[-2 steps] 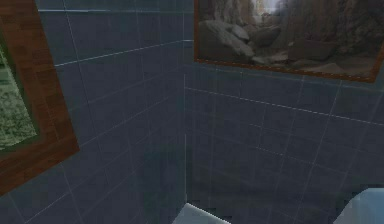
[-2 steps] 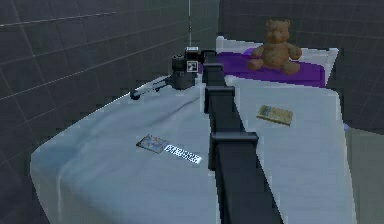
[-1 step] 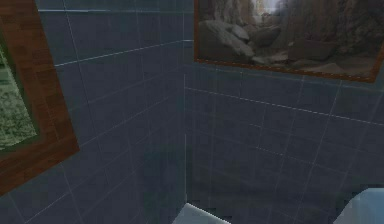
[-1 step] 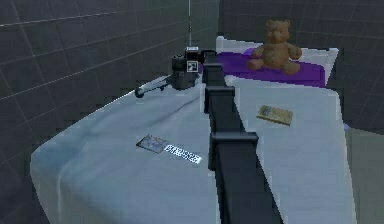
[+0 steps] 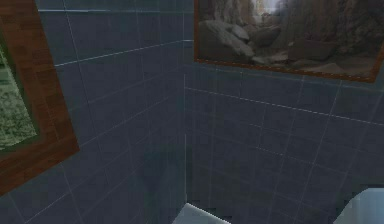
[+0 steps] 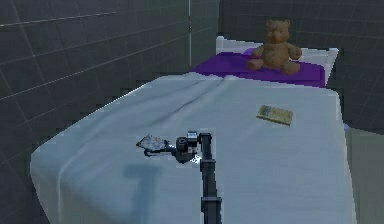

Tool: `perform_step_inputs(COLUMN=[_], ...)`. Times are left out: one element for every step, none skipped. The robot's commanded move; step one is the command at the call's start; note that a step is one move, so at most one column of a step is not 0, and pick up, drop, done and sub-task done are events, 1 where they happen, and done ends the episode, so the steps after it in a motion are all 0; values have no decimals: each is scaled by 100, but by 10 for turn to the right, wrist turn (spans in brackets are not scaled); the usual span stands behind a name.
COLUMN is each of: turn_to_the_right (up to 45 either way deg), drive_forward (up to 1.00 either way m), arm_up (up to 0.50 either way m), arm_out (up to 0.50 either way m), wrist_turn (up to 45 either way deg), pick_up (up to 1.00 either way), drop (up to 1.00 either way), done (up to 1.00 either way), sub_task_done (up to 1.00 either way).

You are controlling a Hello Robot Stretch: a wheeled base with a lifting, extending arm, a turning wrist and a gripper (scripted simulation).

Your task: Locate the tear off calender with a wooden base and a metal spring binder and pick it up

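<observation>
The pick-up was judged the step in hand, near its end. The arm (image 6: 207, 185) reached out over the bed (image 6: 110, 125), with the gripper (image 6: 150, 145) above the white sheet near the foot end. The fingers held a small flat item. No calendar could be confirmed by shape. The likeliest candidate was the patterned item, small and flat, at the gripper's fingers, not the tan one lying on the sheet toward the purple pillow (image 6: 235, 66) and the bear (image 6: 275, 47), well apart from the gripper. The forward view faced a tiled wall corner with two framed pictures (image 5: 290, 35). The next move would call for keeping hold of the item at the gripper, then confirming it.
</observation>
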Motion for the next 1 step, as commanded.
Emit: perform_step_inputs(turn_to_the_right=[0], drive_forward=[0], arm_up=[0], arm_out=[0], wrist_turn=[0], pick_up=[100], drop=[0], done=[0], sub_task_done=[0])
